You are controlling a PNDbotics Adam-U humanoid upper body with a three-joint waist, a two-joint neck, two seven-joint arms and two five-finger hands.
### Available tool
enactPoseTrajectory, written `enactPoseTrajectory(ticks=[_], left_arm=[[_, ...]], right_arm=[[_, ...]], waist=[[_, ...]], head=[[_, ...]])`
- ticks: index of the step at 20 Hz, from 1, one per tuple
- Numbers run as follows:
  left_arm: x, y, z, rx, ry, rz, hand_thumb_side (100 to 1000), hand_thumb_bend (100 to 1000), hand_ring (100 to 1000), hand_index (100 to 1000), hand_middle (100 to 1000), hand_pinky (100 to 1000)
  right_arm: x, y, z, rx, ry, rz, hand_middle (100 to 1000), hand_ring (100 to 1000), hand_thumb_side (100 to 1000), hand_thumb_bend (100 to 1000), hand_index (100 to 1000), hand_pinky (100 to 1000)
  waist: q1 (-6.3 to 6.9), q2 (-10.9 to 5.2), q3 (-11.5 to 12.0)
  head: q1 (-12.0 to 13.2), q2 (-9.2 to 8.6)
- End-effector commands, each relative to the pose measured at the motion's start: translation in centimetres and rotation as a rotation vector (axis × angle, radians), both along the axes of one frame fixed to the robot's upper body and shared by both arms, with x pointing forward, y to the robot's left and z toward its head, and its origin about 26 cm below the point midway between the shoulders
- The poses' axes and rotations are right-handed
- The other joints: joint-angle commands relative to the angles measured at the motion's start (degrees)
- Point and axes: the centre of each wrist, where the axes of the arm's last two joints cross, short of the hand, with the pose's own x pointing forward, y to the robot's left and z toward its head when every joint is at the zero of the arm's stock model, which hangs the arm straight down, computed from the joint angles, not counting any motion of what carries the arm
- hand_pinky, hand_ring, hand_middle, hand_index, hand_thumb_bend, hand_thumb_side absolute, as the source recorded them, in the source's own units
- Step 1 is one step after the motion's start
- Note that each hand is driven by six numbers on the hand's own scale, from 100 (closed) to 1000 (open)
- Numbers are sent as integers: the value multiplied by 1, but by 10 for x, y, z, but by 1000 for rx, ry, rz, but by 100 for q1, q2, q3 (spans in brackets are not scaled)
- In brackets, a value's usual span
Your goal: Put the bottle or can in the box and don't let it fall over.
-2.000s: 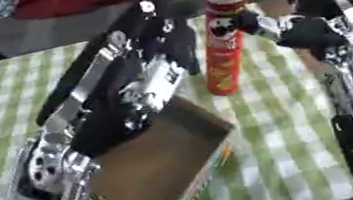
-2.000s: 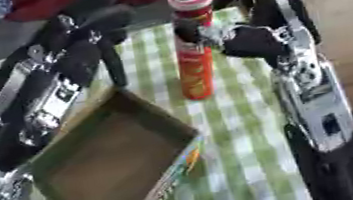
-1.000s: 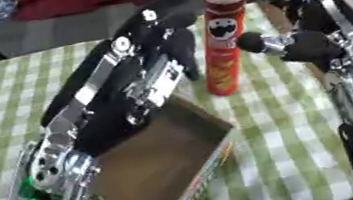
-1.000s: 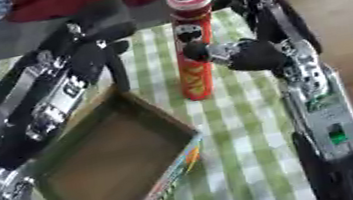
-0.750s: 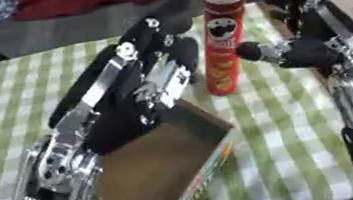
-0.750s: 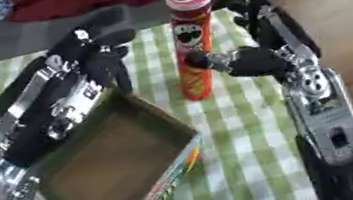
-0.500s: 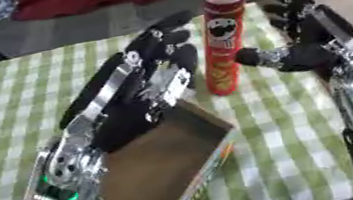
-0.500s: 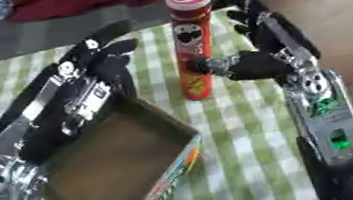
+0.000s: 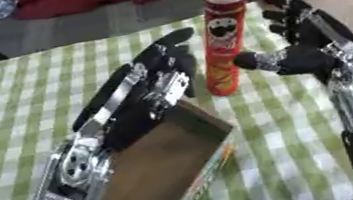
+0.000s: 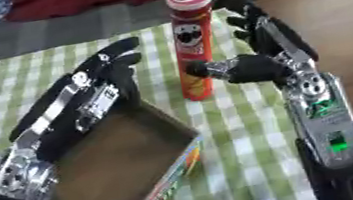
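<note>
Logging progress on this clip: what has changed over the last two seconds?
The right robot hand has dropped lower beside the red can, thumb toward it, fingers open, no grip yet. The left robot hand shifted slightly toward the can, over the box rim. Can upright on the table; box unmoved.

Tall red can upright on checked cloth, just beyond open cardboard box.

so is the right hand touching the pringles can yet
Cannot tell. In the right eye view the right hand is open beside the Pringles can, its thumb tip reaching the can's edge, but neither contact nor gap shows plainly.
</note>
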Motion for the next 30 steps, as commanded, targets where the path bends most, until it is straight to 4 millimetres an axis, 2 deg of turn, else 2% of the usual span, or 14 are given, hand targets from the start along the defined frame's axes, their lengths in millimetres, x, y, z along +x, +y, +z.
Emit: enactPoseTrajectory(ticks=[1,14,19,20,30], left_arm=[[2,-4,5,-6,-22,1,782,100,986,975,421,1000],[13,-9,8,22,-54,36,787,100,986,975,418,1000],[12,-9,18,57,-122,63,776,100,907,970,404,1000],[12,-8,20,65,-137,70,773,100,865,967,397,987],[16,-9,35,152,-236,93,760,100,853,959,392,978]], right_arm=[[3,-2,5,-14,-28,-9,1000,1000,250,855,1000,1000],[15,-3,4,14,-8,18,1000,1000,263,870,1000,1000],[16,-2,6,48,-7,32,1000,1000,260,867,1000,1000],[16,-2,6,54,-7,35,1000,1000,259,866,1000,1000],[19,-3,8,96,32,16,1000,1000,271,879,1000,1000]], waist=[[-14,-46,-4],[6,37,17],[27,42,41],[27,42,44],[36,94,60]], head=[[23,-70],[-7,-110],[-32,-129],[-41,-138],[-49,-241]])
